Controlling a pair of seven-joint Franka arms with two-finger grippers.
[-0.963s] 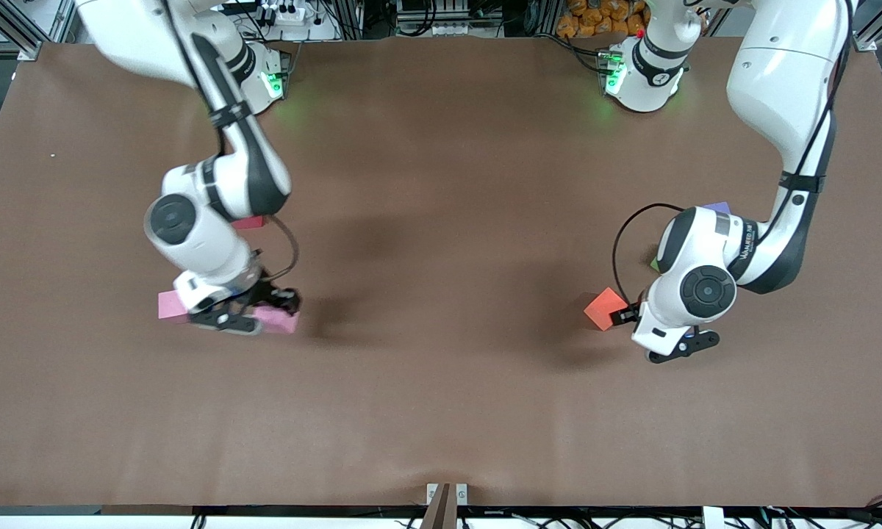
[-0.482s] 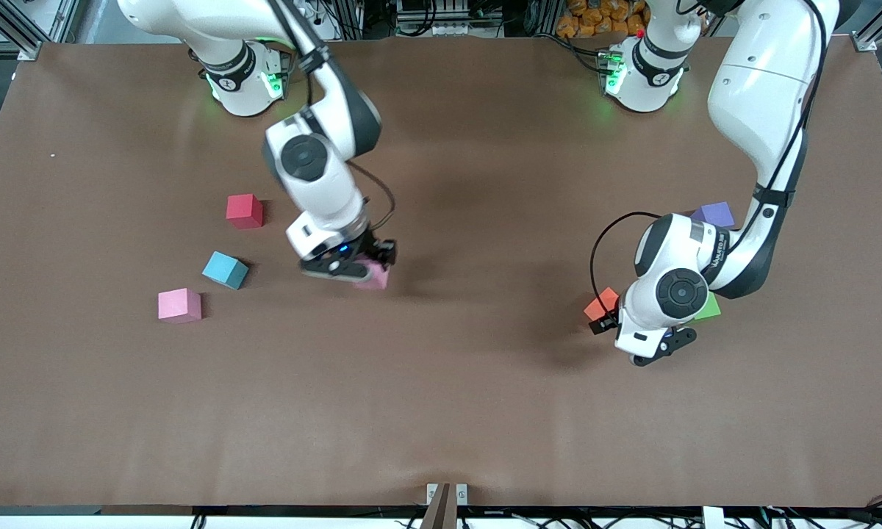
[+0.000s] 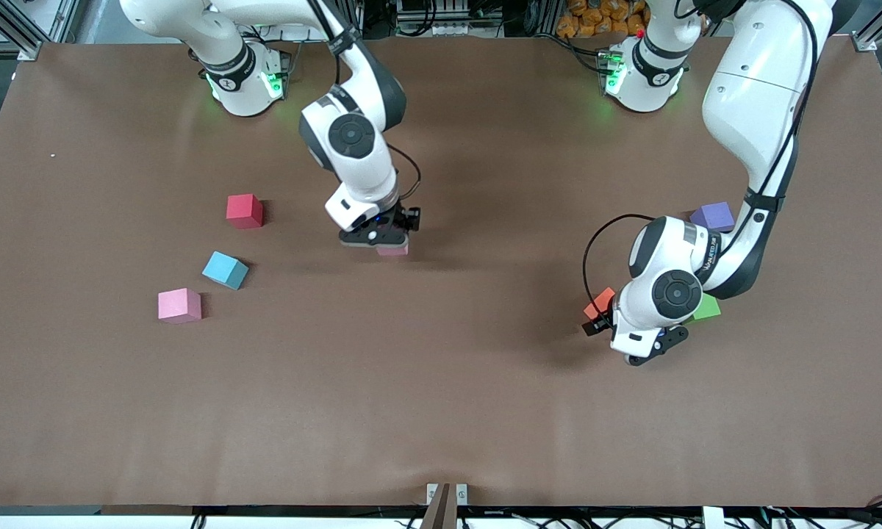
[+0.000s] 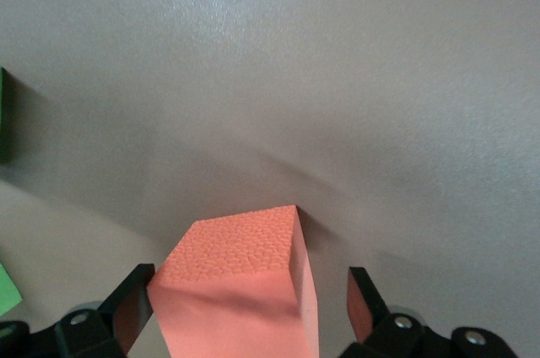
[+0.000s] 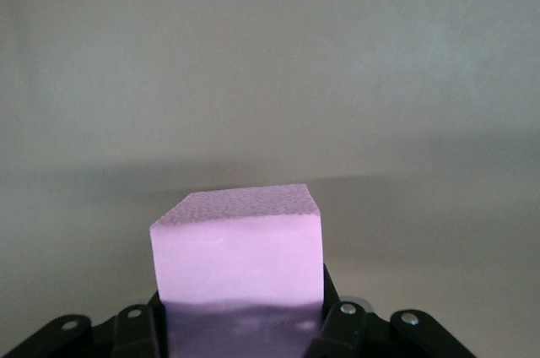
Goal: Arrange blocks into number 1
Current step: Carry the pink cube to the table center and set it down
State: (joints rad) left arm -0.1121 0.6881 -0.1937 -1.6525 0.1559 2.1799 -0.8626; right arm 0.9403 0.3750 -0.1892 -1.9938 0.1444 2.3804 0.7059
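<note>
1. Brown matte bench (image 3: 441,397) fills the front view, with both arm bases along its top edge.
2. White right arm (image 3: 353,139) reaches out from its base to the middle of the bench. White left arm (image 3: 750,110) bends down toward its own end of the bench.
3. Right tool (image 3: 382,242) is clenched on a pink block (image 3: 392,250), low over the middle of the bench. The right wrist view shows that block (image 5: 240,244) held between the black fingers (image 5: 337,333), with bare bench all around it.
4. Left tool (image 3: 617,334) sits low at the orange block (image 3: 600,302). In the left wrist view the fingers (image 4: 126,307) stand spread on either side of the orange block (image 4: 240,286), with a gap showing at one finger; whether the other touches cannot be told. The block rests on the bench, not gripped.
5. Purple cube (image 3: 713,216) lies by the left arm's forearm, farther from the front camera than the green block (image 3: 705,307), which peeks out beside the left wrist.
6. Red block (image 3: 244,211), light blue block (image 3: 225,270) and a second pink block (image 3: 178,306) lie apart toward the right arm's end of the bench, the red one farthest from the front camera and the pink one nearest.
</note>
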